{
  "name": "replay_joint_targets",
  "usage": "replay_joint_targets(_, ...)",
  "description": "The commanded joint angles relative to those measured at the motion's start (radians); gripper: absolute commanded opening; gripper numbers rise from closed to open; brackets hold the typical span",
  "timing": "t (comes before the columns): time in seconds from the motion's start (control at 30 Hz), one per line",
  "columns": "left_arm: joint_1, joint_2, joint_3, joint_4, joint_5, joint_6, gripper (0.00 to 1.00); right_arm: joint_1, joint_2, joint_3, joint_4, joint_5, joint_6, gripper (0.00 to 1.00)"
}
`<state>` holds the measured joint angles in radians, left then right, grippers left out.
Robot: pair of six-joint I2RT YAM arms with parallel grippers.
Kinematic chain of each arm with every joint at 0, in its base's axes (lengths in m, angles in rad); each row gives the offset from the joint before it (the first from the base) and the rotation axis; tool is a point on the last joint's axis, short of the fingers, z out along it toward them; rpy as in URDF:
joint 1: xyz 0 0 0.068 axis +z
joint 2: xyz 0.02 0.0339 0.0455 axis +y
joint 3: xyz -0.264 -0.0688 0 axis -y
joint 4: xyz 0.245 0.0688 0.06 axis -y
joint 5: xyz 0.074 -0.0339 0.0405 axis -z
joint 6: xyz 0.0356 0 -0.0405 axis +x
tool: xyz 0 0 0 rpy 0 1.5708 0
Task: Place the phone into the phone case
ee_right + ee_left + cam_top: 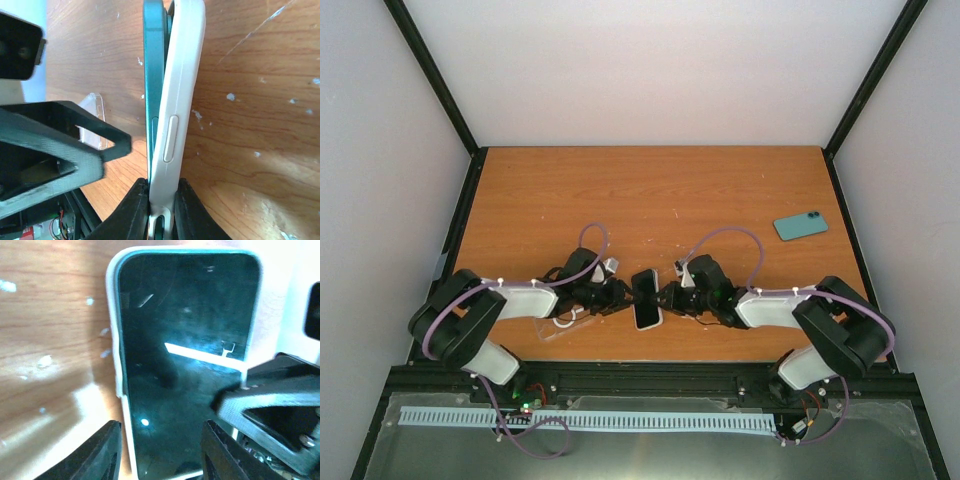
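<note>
A teal phone (646,296) with a dark screen sits partly in a white case (647,324), held screen up above the table's front middle. My right gripper (667,297) is shut on the case and phone together. In the right wrist view its fingers (162,212) pinch the white case (182,75) with the teal phone edge (152,75) standing slightly out of it at the far end. My left gripper (621,295) is open and faces the screen. In the left wrist view its gripper (162,455) has a finger at each side of the screen (185,340), and the case rim (114,340) shows along the left.
A second teal phone (800,226) lies back up at the table's right. A clear plastic case (555,327) lies by the left arm near the front edge and also shows in the right wrist view (92,120). The two grippers nearly touch.
</note>
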<state>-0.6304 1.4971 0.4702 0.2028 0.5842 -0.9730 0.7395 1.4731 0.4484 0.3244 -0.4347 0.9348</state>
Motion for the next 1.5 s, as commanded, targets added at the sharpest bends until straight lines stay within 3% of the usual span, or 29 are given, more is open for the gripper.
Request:
replay_joint_targets(0.0,-0.005,-0.124,0.01,-0.063,-0.015,0.03,0.48,0.0,-0.088,-0.024,0.031,0.036,-0.024,0.03)
replay_joint_targets(0.23,0.021,-0.343,0.006,-0.106,0.024,0.01,0.69,0.0,-0.296,-0.05,0.021,0.013,-0.057,0.03)
replay_joint_targets(0.4,0.053,-0.451,-0.011,-0.04,0.116,-0.018,0.75,0.0,-0.504,-0.091,0.044,-0.012,-0.062,0.03)
replay_joint_targets(0.6,0.056,-0.564,-0.044,0.172,0.223,-0.067,0.72,0.0,-0.668,-0.1,0.083,-0.104,-0.095,0.03)
replay_joint_targets(0.7,0.056,-0.597,-0.08,0.338,0.285,-0.128,0.72,0.0,-0.688,-0.091,0.071,-0.151,-0.109,0.03)
replay_joint_targets(0.87,0.056,-0.59,-0.085,0.459,0.332,-0.18,0.68,0.0,-0.677,-0.104,0.141,-0.244,-0.089,0.03)
replay_joint_targets(1.1,0.057,-0.59,-0.111,0.517,0.288,-0.212,0.53,0.001,-0.676,-0.113,0.193,-0.323,-0.082,0.03)
replay_joint_targets(1.2,0.056,-0.585,-0.126,0.561,0.289,-0.229,0.54,0.001,-0.686,-0.118,0.191,-0.337,-0.087,0.03)
replay_joint_targets(1.27,0.057,-0.582,-0.132,0.571,0.285,-0.234,0.64,0.001,-0.69,-0.124,0.194,-0.343,-0.085,0.03)
replay_joint_targets(1.33,0.057,-0.58,-0.125,0.557,0.284,-0.22,0.67,0.001,-0.688,-0.127,0.199,-0.35,-0.081,0.03)
replay_joint_targets(1.47,0.057,-0.593,-0.119,0.538,0.275,-0.213,0.61,0.001,-0.677,-0.135,0.223,-0.354,-0.069,0.03)
